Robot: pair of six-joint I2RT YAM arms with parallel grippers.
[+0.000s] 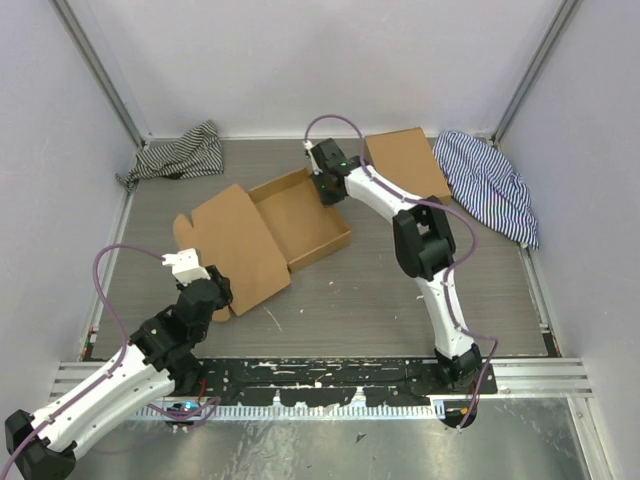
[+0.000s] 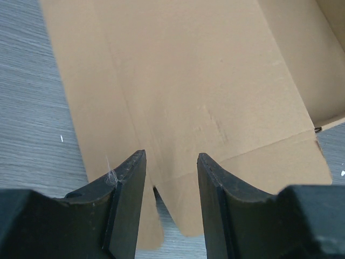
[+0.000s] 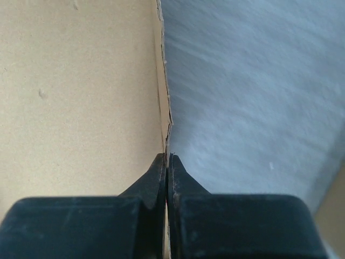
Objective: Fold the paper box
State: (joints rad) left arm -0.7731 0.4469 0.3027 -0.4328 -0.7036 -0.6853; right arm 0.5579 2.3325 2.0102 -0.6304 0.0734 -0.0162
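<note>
R gripper [image 3: 168,157]: jaws pinched tight on a thin cardboard edge, no gap btwn them. It's gripping the paper box [image 1: 262,232] by one upright wall. The R wrist view shows that wall edge-on, running straight away from the fingertips, w/ tan face on the left and blurred grey table [image 1: 400,290] on the right. The top view puts the grip about midway along the right wall of the tray part.

L gripper [image 2: 171,155]: jaws roughly half apart, nothing clamped. They sit low over the near edge of the flat lid panel. Thru the gap you see a cut btwn two tabs.

Box itself: plain brown, unprinted, die-cut. It lies mid-table, skewed, tray end far-right, lid end near-left. The tray has low walls standing. The lid panel lies open and flat, w/ a narrow side flap along its left edge and a small tab at the near corner by the L gripper.

Views differ:
- Top view: only one giving the whole outline, w/ the arms at opposite ends of the box.
- L wrist view: only one showing crease lines across the lid, faint scuffs, and a bit of tray wall at top right.
- R wrist view: only one showing the slightly ragged wall edge; can't tell from it which wall.

Further out: smaller brown box [image 1: 405,162] just beside the R arm, left striped cloth [image 1: 180,153] in the far left corner, right striped cloth [image 1: 490,185] at far right.
</note>
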